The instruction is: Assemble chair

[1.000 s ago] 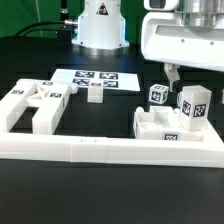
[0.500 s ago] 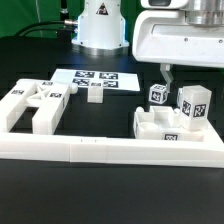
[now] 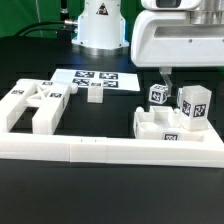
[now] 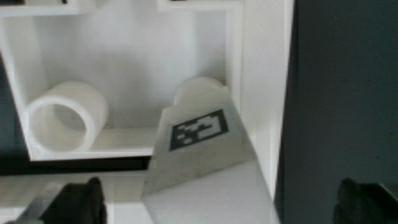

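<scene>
The chair parts are white blocks with black-and-white tags. A slotted part (image 3: 157, 127) lies at the exterior view's right with a tall tagged block (image 3: 193, 108) standing on it and a small cube (image 3: 158, 95) behind. A larger notched part (image 3: 33, 105) lies at the left, with a small block (image 3: 95, 93) near the middle. My gripper (image 3: 166, 74) hangs above the right group, touching nothing. In the wrist view the open gripper (image 4: 222, 205) looks down on the tagged block (image 4: 199, 130) and a round peg (image 4: 68, 120) inside the white part. Its dark fingertips (image 4: 79, 200) stand wide apart.
The long white L-shaped border rail (image 3: 110, 150) runs along the front and up the right side. The marker board (image 3: 95, 77) lies flat at the back, in front of the arm's base (image 3: 100, 25). The table top is black.
The gripper has turned in place, over the right-hand parts. The parts have not moved.
</scene>
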Robot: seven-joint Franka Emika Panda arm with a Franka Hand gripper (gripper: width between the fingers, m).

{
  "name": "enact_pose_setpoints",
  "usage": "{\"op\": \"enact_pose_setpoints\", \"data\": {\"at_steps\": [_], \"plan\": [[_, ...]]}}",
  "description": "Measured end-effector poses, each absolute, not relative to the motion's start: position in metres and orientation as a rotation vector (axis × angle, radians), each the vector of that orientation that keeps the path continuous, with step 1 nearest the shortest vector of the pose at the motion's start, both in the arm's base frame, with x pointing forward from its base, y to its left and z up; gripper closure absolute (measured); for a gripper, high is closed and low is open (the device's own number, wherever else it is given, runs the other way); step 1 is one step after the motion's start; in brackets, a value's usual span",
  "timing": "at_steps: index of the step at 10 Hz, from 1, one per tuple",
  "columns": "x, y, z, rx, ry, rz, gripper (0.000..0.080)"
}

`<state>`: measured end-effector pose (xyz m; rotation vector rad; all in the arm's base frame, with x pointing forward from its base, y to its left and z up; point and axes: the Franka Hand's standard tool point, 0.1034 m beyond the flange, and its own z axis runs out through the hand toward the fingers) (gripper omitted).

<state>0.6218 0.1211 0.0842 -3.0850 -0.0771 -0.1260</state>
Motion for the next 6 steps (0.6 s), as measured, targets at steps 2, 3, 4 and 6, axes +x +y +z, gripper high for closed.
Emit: {"op": "enact_pose_setpoints", "data": {"at_steps": [2, 3, 4, 6], "plan": [[0.6221, 0.1195, 0.0842, -3.078, -0.32, -0.132, 0.015], [0.6224, 0.1174, 0.084, -3.073, -0.388, -0.134, 0.0272], [0.6226, 0.1164, 0.084, -3.067, -0.433, -0.135, 0.0272], [0.6226, 0.1165, 0.084, -3.068, -0.43, -0.135, 0.0517]]}}
